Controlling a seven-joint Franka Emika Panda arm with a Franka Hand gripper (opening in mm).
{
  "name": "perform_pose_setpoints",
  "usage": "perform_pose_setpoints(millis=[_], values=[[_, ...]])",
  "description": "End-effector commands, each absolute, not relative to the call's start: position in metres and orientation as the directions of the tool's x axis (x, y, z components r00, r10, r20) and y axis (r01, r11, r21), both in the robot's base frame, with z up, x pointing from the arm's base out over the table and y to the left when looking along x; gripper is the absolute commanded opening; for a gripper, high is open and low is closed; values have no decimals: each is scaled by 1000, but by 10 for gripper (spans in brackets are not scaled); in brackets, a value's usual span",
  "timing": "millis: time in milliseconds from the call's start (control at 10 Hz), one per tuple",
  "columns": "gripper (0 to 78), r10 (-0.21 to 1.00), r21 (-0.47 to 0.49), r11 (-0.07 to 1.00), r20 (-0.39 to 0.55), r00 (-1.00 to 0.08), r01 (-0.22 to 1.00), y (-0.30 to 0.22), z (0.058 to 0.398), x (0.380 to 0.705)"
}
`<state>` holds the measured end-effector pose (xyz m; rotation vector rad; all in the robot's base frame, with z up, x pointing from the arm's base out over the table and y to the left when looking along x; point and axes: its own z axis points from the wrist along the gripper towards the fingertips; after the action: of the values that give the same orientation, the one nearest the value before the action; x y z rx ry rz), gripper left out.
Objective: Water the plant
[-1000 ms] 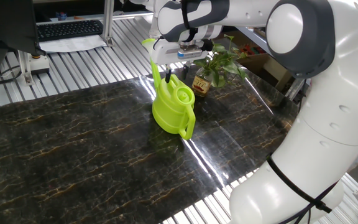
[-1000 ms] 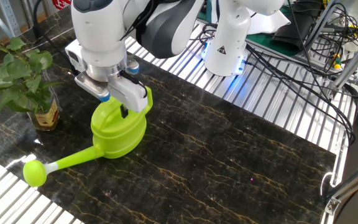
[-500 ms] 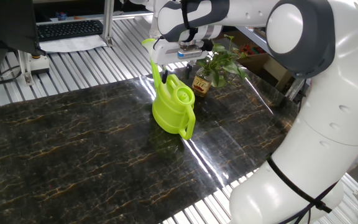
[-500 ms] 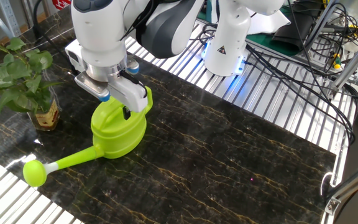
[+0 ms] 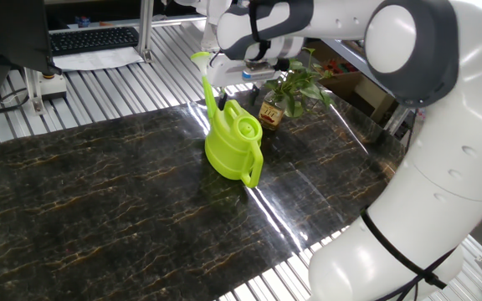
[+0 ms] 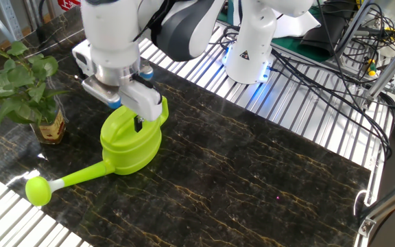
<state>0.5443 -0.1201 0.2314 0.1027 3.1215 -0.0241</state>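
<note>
Gripper hovers just over the lime watering can on the dark table; I cannot tell its spread. The plant stands beside the can, apparently unwatered

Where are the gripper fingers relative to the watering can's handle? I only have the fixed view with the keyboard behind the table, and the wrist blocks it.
Observer: In the other fixed view the gripper is down at the top handle of the watering can. I cannot tell whether it is clamped.
Operator: Is the plant touching the can?
Observer: No. The plant stands apart in its jar, with a strip of bare table between them.
</note>
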Motion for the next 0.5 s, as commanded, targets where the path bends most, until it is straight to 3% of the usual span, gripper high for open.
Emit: perform_pose_setpoints(millis=[100,500], values=[[775,74,8,997,-126,-989,74,-121,231,540],[775,99,16,995,-138,-985,98,-117,225,542]])
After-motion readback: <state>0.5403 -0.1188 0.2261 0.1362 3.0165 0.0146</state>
